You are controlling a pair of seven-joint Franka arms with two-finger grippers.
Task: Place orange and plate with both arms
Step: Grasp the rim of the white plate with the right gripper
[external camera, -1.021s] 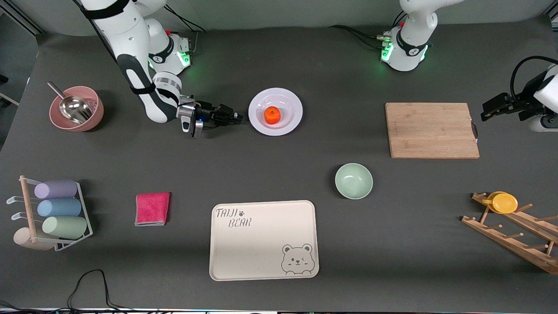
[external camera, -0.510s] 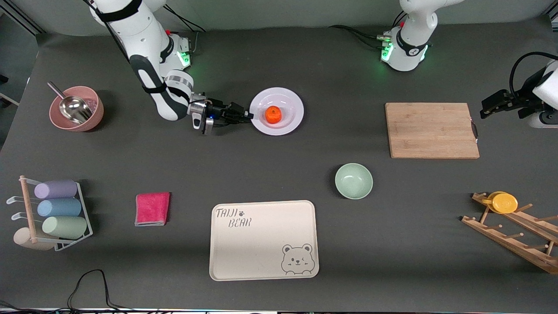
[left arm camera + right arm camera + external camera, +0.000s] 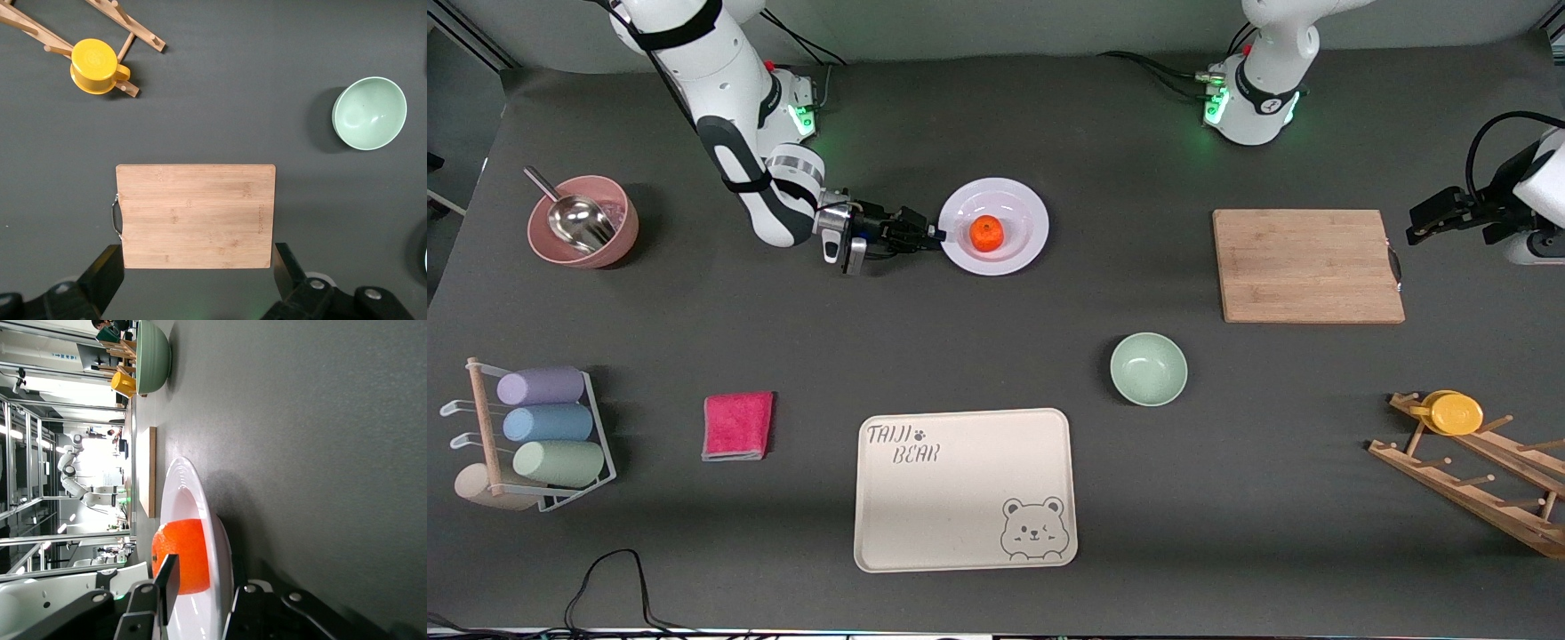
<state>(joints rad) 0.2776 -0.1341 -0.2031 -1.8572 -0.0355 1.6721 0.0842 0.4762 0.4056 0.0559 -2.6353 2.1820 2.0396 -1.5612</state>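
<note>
The right gripper (image 3: 935,235) lies low at the plate (image 3: 1021,256); its fingers (image 3: 167,583) straddle the rim toward the right arm's end of the bench (image 3: 996,338), one above, one beneath. They do not pinch the rim yet. The orange (image 3: 986,233), round with dimpled skin, sits in the plate's centre, just beside the upper finger. The plate is glossy, shallow and wide-rimmed, resting on the matte dark bench. The left gripper (image 3: 193,283) hangs above the rectangular bamboo cutting board (image 3: 1308,265), fingers spread and empty; that arm waits. A smooth pale green bowl (image 3: 1148,369) stands nearer the front camera.
</note>
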